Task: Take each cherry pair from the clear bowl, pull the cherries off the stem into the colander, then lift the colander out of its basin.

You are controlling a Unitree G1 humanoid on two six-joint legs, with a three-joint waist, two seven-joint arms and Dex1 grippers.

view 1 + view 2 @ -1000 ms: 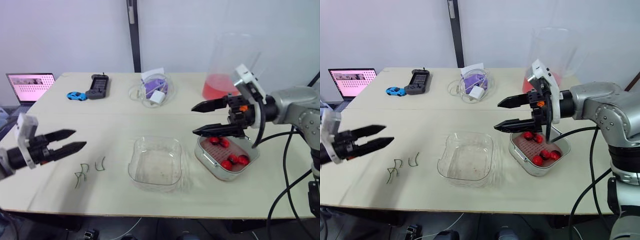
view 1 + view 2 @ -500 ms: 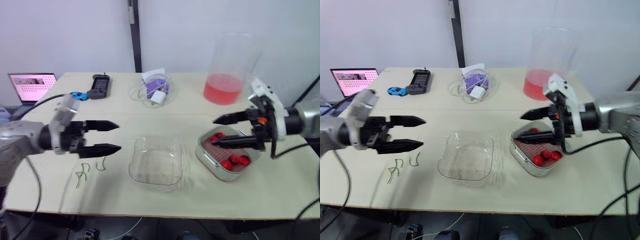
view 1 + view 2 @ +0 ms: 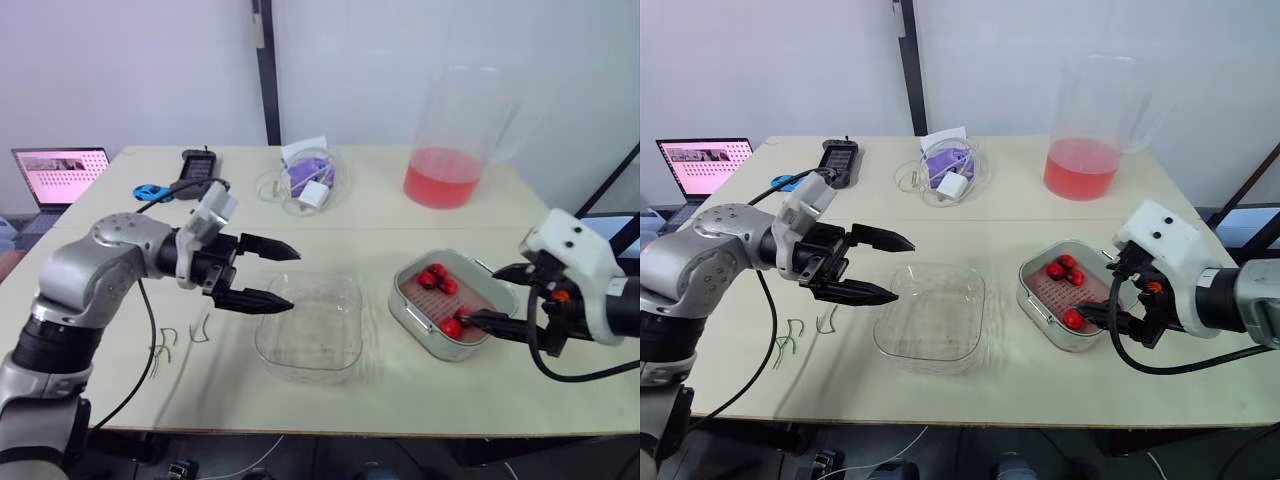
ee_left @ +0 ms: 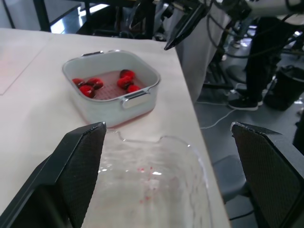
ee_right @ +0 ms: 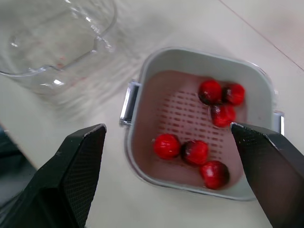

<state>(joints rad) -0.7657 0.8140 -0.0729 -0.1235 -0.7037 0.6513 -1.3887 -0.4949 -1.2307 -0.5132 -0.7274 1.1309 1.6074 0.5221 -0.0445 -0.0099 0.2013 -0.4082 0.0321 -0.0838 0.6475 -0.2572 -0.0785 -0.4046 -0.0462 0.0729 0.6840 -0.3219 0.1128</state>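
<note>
Six red cherries (image 5: 167,145) in pink slotted colander (image 5: 183,111), clear plastic bowl (image 3: 310,330) empty; my open left pincer (image 3: 295,278) advanced, open right pincer (image 3: 483,294) descended: lift remains.

A pale, plain wall (image 3: 130,70) stands behind the far edge of the scene; a dark vertical post (image 3: 266,70) runs down it, left of the middle; light falls evenly, with soft shadows. A broad cream table (image 3: 340,228) spans the view, a thin seam crossing its top from left to right; an open laptop (image 3: 58,170) sits at its far left corner, screen lit. In the left wrist view a grey floor (image 4: 223,128) lies beyond the table's edge, with a light cable (image 4: 214,121) trailing across it and dark frames behind.
</note>
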